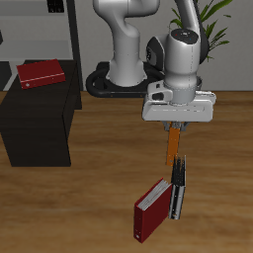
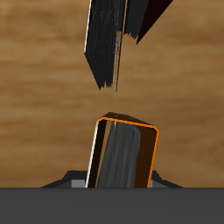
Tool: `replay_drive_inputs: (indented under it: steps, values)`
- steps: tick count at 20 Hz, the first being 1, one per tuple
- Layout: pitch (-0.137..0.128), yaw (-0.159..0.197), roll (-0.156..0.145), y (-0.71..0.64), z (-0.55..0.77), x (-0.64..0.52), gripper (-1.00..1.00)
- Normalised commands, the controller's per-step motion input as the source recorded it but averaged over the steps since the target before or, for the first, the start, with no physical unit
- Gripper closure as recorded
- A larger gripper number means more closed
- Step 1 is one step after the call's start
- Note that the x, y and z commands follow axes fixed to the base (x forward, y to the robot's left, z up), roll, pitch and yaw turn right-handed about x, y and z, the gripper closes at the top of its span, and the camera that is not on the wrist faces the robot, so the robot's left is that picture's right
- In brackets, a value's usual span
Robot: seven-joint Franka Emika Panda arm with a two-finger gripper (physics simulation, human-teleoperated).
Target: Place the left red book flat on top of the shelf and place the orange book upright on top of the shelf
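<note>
The tool (image 1: 177,128) grips the orange book (image 1: 175,144) upright above the floor; a red book (image 1: 41,73) lies flat on the black shelf (image 1: 40,124).

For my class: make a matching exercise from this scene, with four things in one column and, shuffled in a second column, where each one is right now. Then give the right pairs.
Things
1. left red book
2. orange book
3. other red book
4. shelf

Places or states
A. standing on the wooden floor beside thin dark books
B. held in the gripper, lifted above the floor
C. lying flat on the black cabinet's top
D. on the floor, bearing a red book

Pairs: 1-C, 2-B, 3-A, 4-D
</note>
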Motion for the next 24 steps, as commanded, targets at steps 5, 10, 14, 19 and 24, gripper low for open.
replay_drive_inputs:
  steps: [5,10,14,19,24]
  values:
    - [-0.039,-0.015,0.009,-0.91,0.74,-0.23,1.0]
    - [-0.073,-0.014,-0.055,-0.86,0.61,-0.17,1.0]
    - [-0.029,0.01,-0.023,-0.91,0.51,-0.21,1.0]
    - [-0.006,0.038,-0.001,-0.92,0.46,-0.13,1.0]
    - [-0.032,-0.065,-0.038,-0.82,0.45,-0.14,1.0]
